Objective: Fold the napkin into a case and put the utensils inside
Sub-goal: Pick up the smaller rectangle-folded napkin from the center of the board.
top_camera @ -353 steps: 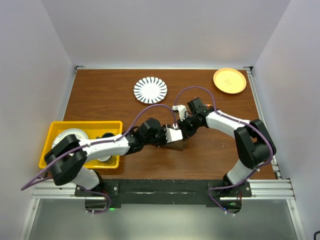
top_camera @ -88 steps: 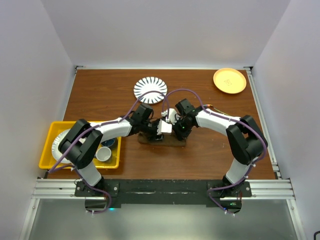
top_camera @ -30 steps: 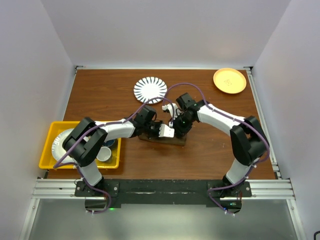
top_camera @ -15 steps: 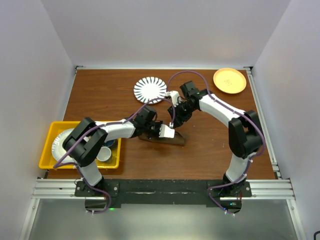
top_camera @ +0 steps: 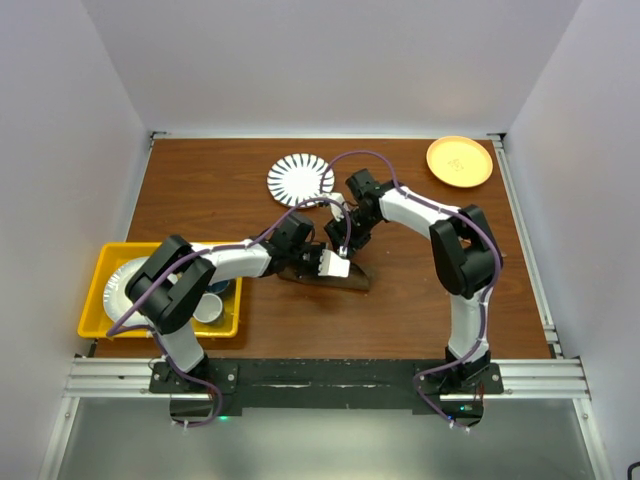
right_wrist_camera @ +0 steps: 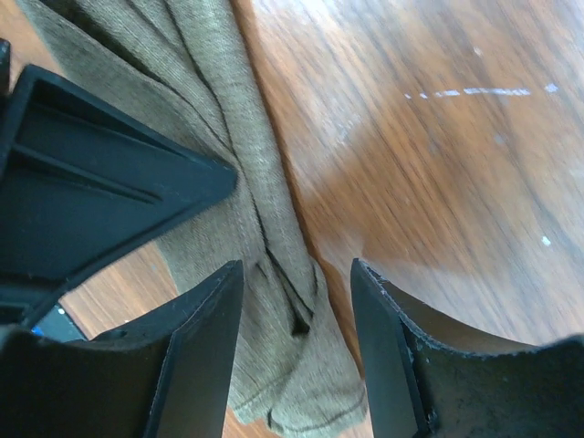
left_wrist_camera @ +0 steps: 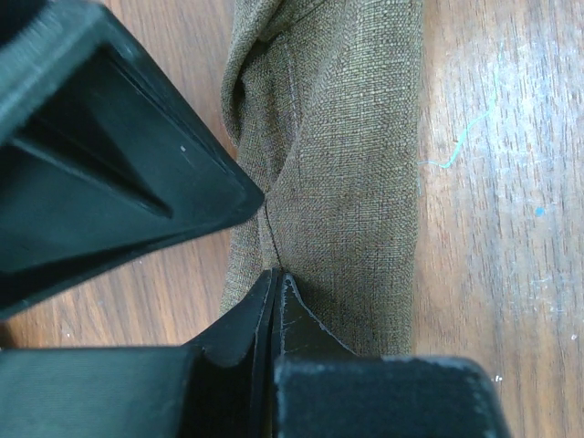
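Note:
The napkin lies on the table as a narrow olive-brown strip, the case shape; in the left wrist view the cloth runs away from the fingers. My left gripper is shut, its tips resting on the cloth with nothing visibly between them. My right gripper is open just behind it, its fingers astride the napkin's rumpled end without touching it. The utensils are out of view.
A black-and-white striped plate sits behind the arms and an orange plate at the back right. A yellow bin at the left edge holds a white plate and a cup.
My right gripper has opened and drawn back from the napkin toward the striped plate, its arm swinging left. The left gripper has moved down and shut.

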Controlling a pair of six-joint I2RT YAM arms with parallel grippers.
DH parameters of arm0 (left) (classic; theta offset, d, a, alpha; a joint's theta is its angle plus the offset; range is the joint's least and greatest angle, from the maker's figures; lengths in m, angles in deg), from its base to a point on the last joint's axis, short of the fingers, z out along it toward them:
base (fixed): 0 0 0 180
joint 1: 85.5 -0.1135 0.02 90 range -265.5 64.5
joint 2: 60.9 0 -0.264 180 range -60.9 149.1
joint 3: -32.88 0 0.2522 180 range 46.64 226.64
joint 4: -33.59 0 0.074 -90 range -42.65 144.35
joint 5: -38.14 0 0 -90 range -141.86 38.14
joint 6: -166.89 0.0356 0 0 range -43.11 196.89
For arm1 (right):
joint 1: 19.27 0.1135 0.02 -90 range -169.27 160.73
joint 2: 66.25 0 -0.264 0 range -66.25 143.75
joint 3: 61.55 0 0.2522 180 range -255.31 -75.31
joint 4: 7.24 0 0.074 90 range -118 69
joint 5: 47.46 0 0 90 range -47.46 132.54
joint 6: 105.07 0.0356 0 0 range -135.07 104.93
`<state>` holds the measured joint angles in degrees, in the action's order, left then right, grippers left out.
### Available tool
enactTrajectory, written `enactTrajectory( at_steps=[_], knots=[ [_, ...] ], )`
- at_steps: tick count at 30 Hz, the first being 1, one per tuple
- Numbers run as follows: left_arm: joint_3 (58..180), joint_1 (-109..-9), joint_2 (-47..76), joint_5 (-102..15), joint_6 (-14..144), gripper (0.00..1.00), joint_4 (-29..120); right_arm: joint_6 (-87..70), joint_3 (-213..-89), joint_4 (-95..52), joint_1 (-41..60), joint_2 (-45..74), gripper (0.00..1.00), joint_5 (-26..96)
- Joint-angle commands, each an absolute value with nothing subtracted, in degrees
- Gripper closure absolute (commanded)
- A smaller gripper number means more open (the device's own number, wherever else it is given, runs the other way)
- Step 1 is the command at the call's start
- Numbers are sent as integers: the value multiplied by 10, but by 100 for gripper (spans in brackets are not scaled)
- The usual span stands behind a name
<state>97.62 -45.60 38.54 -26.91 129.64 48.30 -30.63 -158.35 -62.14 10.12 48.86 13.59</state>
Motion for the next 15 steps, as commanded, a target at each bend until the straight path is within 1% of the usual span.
enactTrajectory(
  at_steps=[1,5,11,15],
  knots=[
    [967,-453,376,-279,1307,100,482,-310,-1608,-626,107,504,46,98],
    [965,-453,374,-279,1307,100,482,-312,-1612,-632,107,519,48,73],
    [963,-453,374,-280,1306,100,482,-317,-1617,-643,108,539,53,55],
    [963,-452,374,-282,1306,100,463,-324,-1628,-663,108,562,57,22]
  ],
)
